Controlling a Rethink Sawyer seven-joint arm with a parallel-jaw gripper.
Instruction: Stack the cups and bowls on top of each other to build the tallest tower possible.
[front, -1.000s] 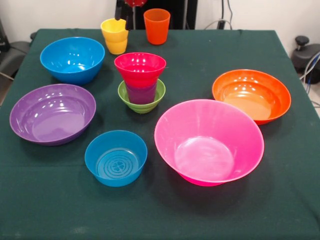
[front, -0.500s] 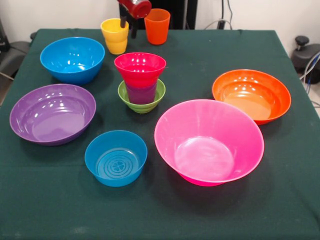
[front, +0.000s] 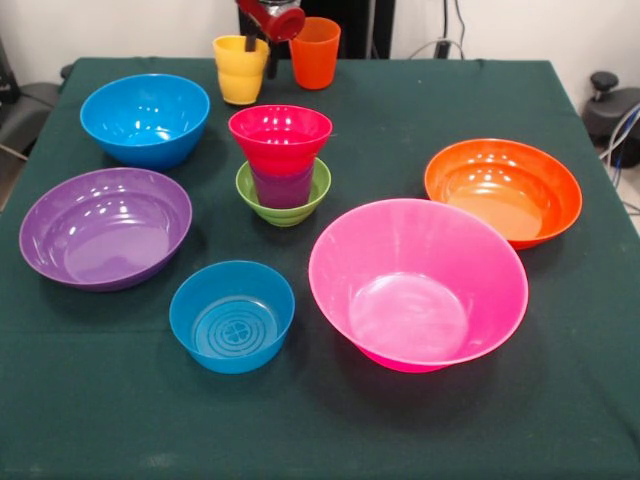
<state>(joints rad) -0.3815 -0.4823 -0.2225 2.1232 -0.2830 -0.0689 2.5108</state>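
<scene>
Only the end of the arm is seen, entering from the top edge, far side of the counter. A red, rounded gripper (front: 259, 38) body is shown tilted, with a pale band beneath it. Two dark fingers (front: 251, 42) are pointed downward from it; one is seen at the rim of the yellow cup (front: 240, 70), the other just beside it. Whether anything is pinched cannot be told.

Yellow cup (front: 241, 69), orange cup (front: 315, 52), dark green tablecloth (front: 400, 100)
</scene>
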